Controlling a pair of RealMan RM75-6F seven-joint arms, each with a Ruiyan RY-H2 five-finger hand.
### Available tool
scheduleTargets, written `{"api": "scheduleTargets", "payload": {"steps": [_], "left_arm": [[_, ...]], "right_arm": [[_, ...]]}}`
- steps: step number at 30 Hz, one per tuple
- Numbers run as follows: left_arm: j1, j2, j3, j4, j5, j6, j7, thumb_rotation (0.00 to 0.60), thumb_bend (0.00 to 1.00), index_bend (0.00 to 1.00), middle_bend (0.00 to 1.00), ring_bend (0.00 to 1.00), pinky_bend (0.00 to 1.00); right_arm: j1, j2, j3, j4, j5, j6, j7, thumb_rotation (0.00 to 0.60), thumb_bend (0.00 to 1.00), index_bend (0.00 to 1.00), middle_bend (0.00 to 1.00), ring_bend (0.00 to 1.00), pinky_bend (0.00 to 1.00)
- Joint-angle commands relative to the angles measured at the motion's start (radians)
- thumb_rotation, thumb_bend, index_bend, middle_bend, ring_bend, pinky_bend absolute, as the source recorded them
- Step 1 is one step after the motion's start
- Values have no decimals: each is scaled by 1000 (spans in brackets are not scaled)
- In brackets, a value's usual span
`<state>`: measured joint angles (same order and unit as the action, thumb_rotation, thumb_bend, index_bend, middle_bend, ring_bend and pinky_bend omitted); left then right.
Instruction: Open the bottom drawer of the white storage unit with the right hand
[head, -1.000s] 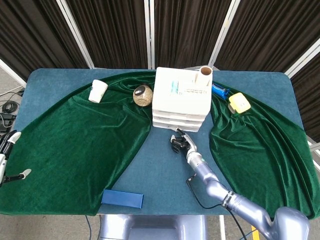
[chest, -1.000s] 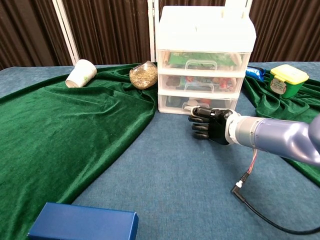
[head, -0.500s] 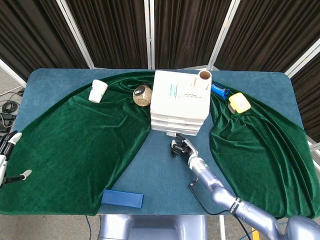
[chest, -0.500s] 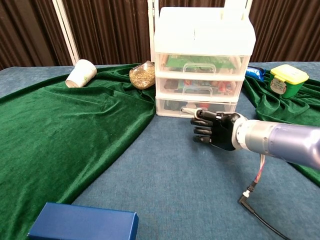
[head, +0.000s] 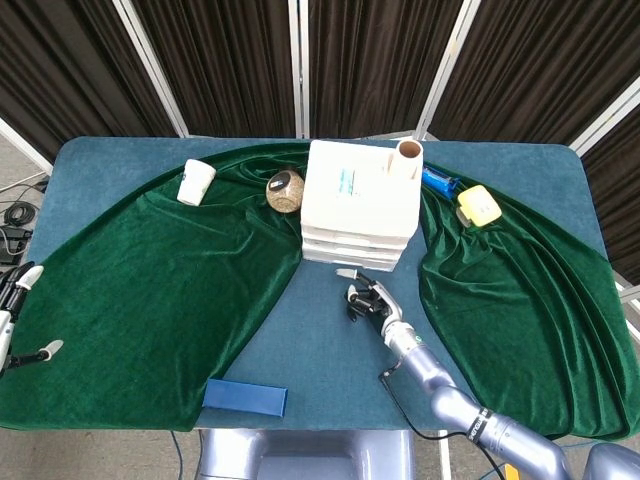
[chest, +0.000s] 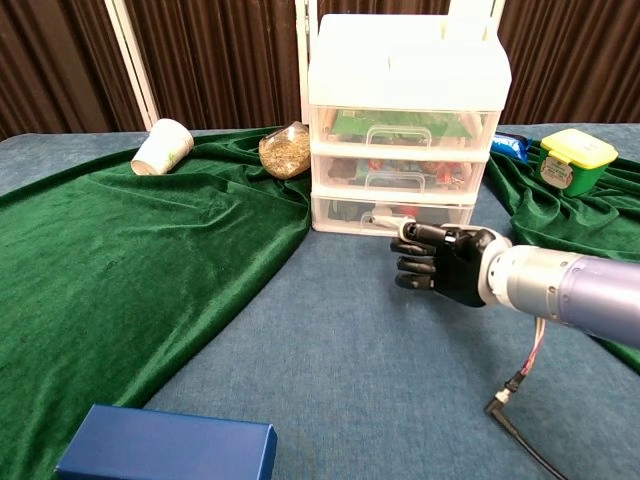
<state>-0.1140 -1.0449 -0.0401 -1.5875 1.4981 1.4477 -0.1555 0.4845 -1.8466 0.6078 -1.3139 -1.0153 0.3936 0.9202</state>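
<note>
My right hand (chest: 443, 265) hovers over the counter (chest: 350, 370) just before the bottom drawer (chest: 392, 212) of the white unit (head: 361, 203), fingers curled, gripping nothing. The drawer looks shut. My left hand (head: 12, 320) lies at the counter's left edge, fingers apart

Your white storage unit (chest: 405, 120) upright, three translucent drawers, bottom drawer (chest: 392, 211) shut or barely ajar, just beyond your fingers (chest: 418, 262).
</note>
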Motion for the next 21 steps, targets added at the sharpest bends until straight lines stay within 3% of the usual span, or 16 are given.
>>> {"api": "scheduleTargets", "payload": {"steps": [1, 13, 21], "left_arm": [[0, 0, -2, 1, -2, 1, -1, 600, 44, 0, 0, 0, 0], [1, 0, -1, -3, -3, 2, 6, 600, 44, 0, 0, 0, 0], [1, 0, -1, -6, -3, 2, 10, 600, 44, 0, 0, 0, 0]], "right_arm": [[-16, -8, -41, -18, -86, 150, -98, 600, 649, 287, 901, 937, 808], [-22, -48, -131, 11, -154, 493, -418, 600, 643, 283, 901, 935, 808], [-45, -30, -183, -82, -108, 473, -367, 600, 641, 295, 894, 928, 802]]}}
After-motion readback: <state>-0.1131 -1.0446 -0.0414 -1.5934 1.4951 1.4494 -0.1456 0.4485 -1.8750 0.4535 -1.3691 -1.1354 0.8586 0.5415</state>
